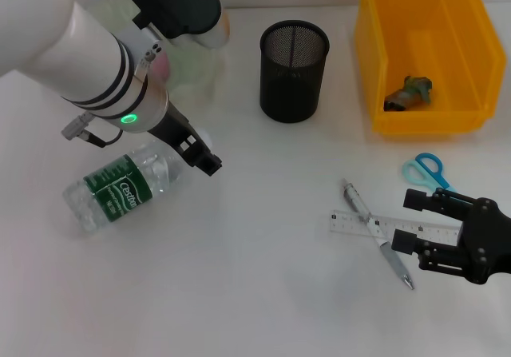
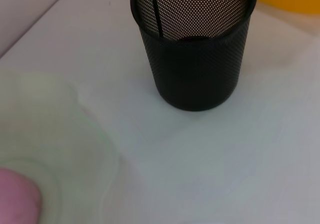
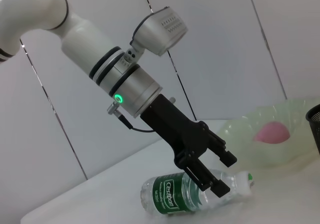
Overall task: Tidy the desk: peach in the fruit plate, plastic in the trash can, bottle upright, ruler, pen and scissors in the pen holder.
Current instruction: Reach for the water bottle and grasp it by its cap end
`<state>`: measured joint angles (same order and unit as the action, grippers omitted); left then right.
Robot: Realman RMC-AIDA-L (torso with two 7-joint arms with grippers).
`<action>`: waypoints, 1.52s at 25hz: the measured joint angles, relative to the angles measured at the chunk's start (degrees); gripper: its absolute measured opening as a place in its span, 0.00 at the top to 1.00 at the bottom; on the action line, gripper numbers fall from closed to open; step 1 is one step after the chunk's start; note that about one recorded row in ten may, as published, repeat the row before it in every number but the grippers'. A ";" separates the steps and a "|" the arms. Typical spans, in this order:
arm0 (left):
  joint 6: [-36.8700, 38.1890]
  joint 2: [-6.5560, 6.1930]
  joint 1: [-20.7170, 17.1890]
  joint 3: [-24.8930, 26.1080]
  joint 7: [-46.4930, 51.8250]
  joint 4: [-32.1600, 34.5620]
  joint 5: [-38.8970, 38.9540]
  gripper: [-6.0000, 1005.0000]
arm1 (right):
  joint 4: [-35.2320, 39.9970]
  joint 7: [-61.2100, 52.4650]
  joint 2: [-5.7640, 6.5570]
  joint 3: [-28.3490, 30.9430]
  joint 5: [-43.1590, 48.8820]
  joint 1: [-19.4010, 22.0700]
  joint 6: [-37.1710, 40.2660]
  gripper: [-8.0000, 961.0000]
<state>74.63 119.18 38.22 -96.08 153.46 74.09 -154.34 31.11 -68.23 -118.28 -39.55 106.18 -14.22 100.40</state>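
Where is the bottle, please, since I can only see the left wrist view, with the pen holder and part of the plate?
Observer: The bottle lies on its side on the table, and the left end effector is open by its cap end.
Operator: Thank you. Are the ruler, pen and scissors in the pen holder?
Observer: No. The ruler lies across the pen on the table, with the scissors close by.
Operator: And the right arm?
Observer: The right end effector is open at the ruler's end nearest the scissors.
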 joint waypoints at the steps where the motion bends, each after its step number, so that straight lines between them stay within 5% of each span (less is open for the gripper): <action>1: 0.00 0.00 0.00 0.00 0.00 0.00 0.00 0.16 | 0.00 0.01 -0.01 0.00 0.00 -0.01 -0.02 0.18; 38: -8.58 0.00 1.33 -4.13 -0.27 -7.62 -1.14 0.26 | -1.50 1.62 -0.58 0.56 -0.37 -0.10 -0.73 0.18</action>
<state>66.05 119.18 39.55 -100.21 153.19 66.48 -155.48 29.62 -66.61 -118.86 -38.99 105.80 -14.32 99.67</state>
